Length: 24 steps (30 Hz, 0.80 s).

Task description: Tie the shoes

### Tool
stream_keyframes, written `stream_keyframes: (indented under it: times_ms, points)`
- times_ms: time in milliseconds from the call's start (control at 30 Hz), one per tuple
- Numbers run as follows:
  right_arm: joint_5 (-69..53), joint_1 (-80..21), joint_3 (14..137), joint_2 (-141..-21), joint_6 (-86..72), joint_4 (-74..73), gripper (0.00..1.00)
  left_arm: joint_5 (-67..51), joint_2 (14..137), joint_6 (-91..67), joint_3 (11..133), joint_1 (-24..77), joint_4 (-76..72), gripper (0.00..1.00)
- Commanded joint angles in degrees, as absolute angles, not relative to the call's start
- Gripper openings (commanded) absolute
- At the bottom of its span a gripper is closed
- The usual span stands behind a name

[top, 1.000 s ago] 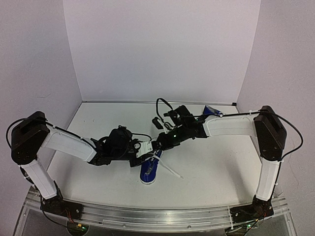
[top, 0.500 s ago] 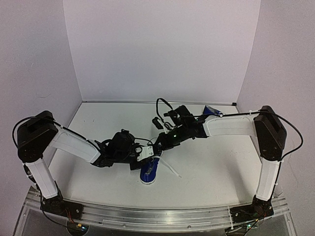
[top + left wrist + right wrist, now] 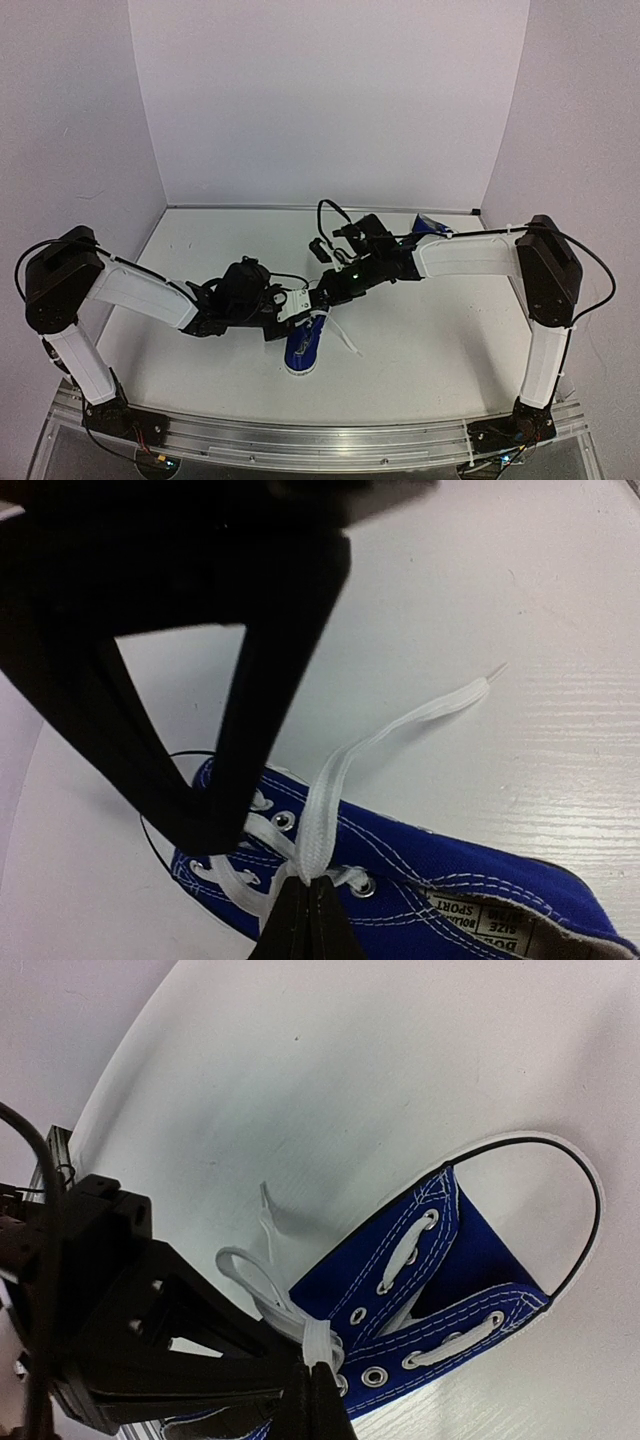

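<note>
Left gripper (image 3: 305, 912) and right gripper (image 3: 315, 1392) clamp closed on the lace (image 3: 400, 730) of the blue shoe (image 3: 303, 350) as the left arm draws back, likely snugging the crossing.

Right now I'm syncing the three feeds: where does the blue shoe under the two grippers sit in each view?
Top external: blue shoe, lower centre of the picture.
Left wrist: across the bottom, from lower left to the right corner.
Right wrist: lower right, open top facing the camera.
Shared landmark: its white lace, trailing from the eyelets.
</note>
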<state>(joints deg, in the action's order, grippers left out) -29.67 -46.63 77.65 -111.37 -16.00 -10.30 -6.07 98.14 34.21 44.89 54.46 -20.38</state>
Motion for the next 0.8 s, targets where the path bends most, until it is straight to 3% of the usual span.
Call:
stream_keyframes:
  times_ms: [0,767]
  points:
    - [-30.4,-46.39,77.61,-110.21,-16.36,-8.51,0.0,-7.45,93.42,32.28,44.18,54.65,-20.93,0.0]
    - [-32.1,-46.39,74.42,-107.64,-18.82,-4.96,0.0,-5.42,100.74,20.84,43.68,52.08,-31.74,0.0]
